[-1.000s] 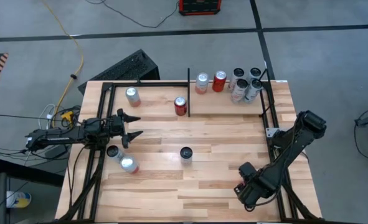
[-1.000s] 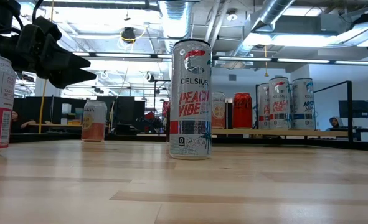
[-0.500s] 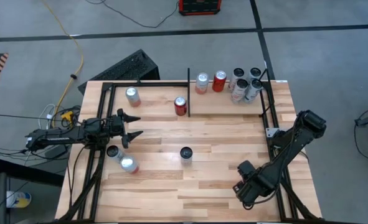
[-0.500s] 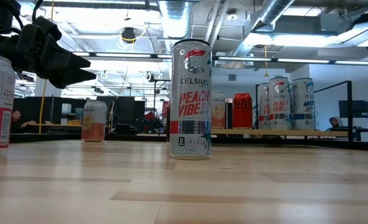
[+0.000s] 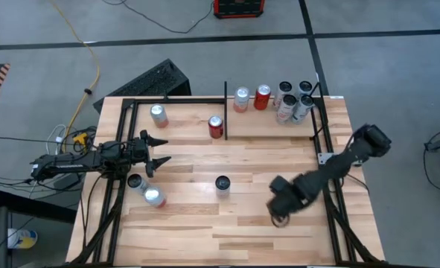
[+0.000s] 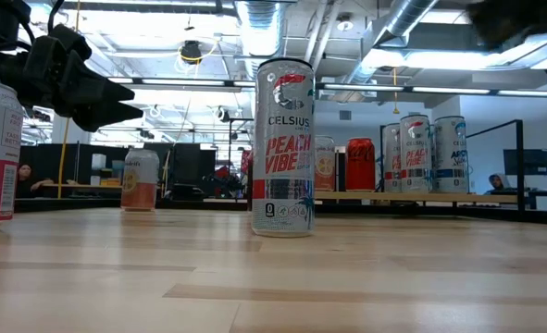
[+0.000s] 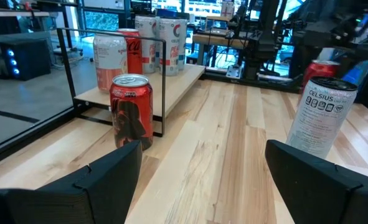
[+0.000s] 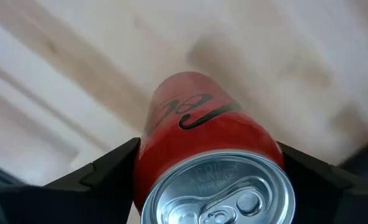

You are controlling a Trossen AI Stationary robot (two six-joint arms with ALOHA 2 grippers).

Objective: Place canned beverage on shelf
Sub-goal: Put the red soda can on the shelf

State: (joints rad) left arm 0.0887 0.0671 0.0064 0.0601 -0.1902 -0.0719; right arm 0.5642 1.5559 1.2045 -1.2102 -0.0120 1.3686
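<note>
Right gripper (image 5: 282, 208), lower right of the high view, is clamped on a red aluminium cola can (image 8: 212, 168). Judging by this, pickup is done; carrying it to the light wooden shelf with black rails (image 5: 268, 117) at upper centre remains. Left gripper (image 5: 158, 150) waits at left, fingers apart.

Right claw (image 5: 281, 209) clamped on a red can above the table's lower right, left claw (image 5: 157, 150) spread wide at the left

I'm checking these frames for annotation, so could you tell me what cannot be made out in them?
- Right gripper, high view: the arm's own body covers the fingers and the red can it holds.
- Low view: the right arm is only a dark blur at the frame's edge.
- Shelf cans, high view: labels too small to read.
- Left gripper: open, clearly seen.
</note>
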